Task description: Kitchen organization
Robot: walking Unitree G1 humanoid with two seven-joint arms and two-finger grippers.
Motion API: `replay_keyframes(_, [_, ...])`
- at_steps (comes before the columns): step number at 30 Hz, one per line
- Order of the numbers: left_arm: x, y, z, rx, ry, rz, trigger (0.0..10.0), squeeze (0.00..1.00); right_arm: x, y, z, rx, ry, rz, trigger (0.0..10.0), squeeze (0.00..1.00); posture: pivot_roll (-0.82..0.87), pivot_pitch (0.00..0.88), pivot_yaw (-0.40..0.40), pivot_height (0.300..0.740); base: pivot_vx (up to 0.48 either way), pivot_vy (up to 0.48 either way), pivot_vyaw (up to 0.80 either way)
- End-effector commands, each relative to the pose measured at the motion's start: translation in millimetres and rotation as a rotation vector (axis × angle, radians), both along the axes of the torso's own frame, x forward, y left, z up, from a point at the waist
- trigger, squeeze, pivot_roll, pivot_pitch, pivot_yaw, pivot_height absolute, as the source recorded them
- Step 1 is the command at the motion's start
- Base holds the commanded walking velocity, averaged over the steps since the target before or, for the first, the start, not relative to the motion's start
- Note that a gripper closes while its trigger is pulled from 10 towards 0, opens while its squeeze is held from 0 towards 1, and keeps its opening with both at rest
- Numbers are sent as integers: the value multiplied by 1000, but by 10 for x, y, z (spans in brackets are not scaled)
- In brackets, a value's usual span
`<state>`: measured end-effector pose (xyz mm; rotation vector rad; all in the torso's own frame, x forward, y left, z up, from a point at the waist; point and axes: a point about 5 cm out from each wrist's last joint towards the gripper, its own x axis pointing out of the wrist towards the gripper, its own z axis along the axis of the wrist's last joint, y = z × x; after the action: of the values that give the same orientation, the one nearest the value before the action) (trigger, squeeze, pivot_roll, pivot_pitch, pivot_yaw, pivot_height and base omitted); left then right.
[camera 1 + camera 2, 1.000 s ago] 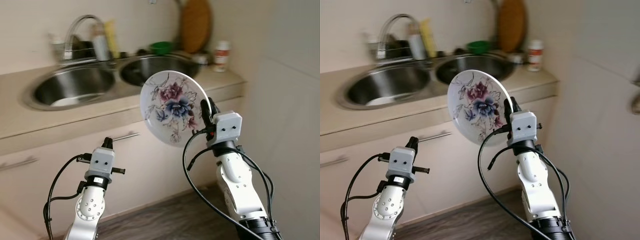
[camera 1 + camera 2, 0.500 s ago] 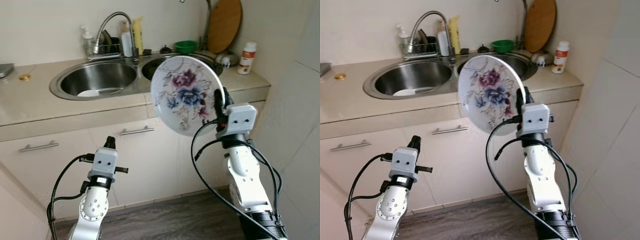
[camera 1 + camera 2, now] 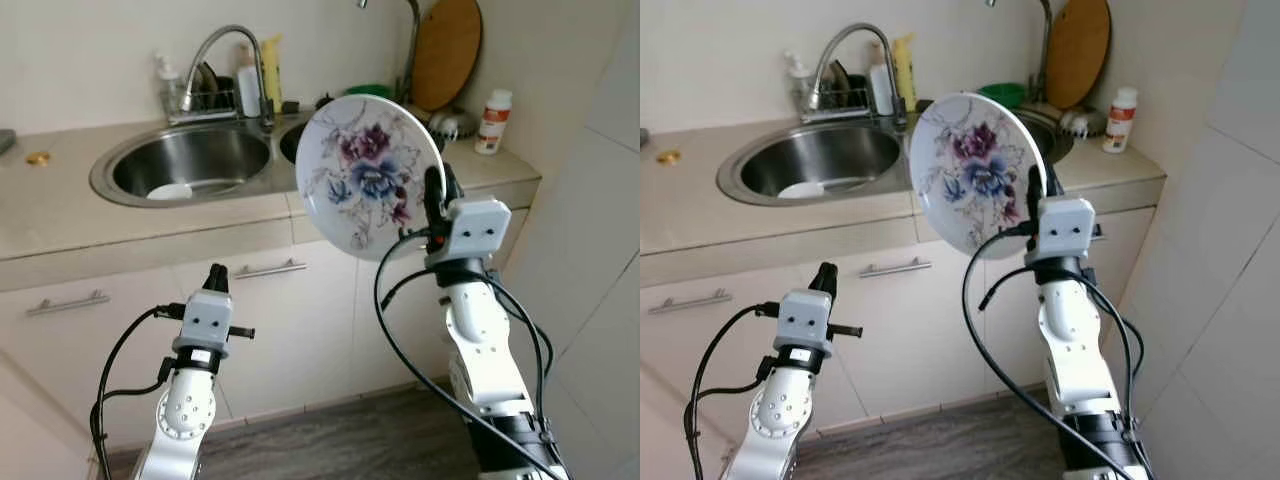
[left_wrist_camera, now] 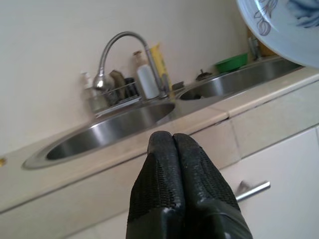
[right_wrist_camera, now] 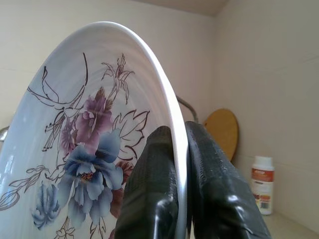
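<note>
While your right gripper (image 3: 431,195) is raised at the centre right of the head view, its fingers (image 5: 149,184) are clenched on the rim of the floral plate (image 3: 368,175), one finger on the painted face and the other behind the edge. The plate stands nearly upright on its edge, its flowered face turned toward the camera, and it hangs in the air in front of the tabletop (image 3: 60,215), covering part of the right sink basin (image 3: 292,142). Your left gripper (image 3: 218,276) sits low at the lower left of the frame, in front of the cabinet doors (image 3: 300,320), and its fingers (image 4: 164,174) are pressed together on nothing. In the upper left of the frame you see the left sink basin (image 3: 185,165) with a white dish (image 3: 170,190) lying in it, and the curved faucet (image 3: 225,50) behind it beside a yellow bottle (image 3: 272,70). At the upper right a round wooden cutting board (image 3: 445,50) leans against the wall, a green bowl (image 3: 1005,93) sits behind the plate, and a white bottle with a red label (image 3: 493,120) stands on the tabletop near the wall corner. A small gold object (image 3: 37,157) rests on the tabletop at the far left.
</note>
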<state>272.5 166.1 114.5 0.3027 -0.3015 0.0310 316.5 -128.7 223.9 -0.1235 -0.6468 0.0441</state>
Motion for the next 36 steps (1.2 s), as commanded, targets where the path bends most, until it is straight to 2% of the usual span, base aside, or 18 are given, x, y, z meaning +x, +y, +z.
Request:
replay_keyframes(1, [7,-17,44,1,-23,-2,10000,0,-18,18,157,13,-72,-2,0,0,-73,0,35,740,330,0,506])
replay_keyframes(6, [9,-3,156,16,-77,13,10000,0,1,54,180,12,-74,2,0,0,-65,0,32,740,332,0,730])
replay_keyframes(10, [17,20,173,18,-85,24,10000,0,8,65,184,22,-72,5,0,0,-65,0,31,740,330,0,800])
replay_keyframes(14, [17,24,173,18,-86,28,10000,0,27,37,186,58,-61,1,0,0,-65,0,31,740,330,0,0])
replay_keyframes(25, [27,17,184,18,-91,32,10000,0,57,20,219,48,-68,-7,0,0,-67,0,32,740,329,0,0])
replay_keyframes(30, [27,15,186,18,-91,32,10000,0,76,50,217,22,-60,-6,0,0,-64,0,30,740,329,0,758])
replay_keyframes(36, [29,17,185,18,-92,35,10000,0,84,50,231,46,-64,-2,0,0,-64,0,28,740,327,0,707])
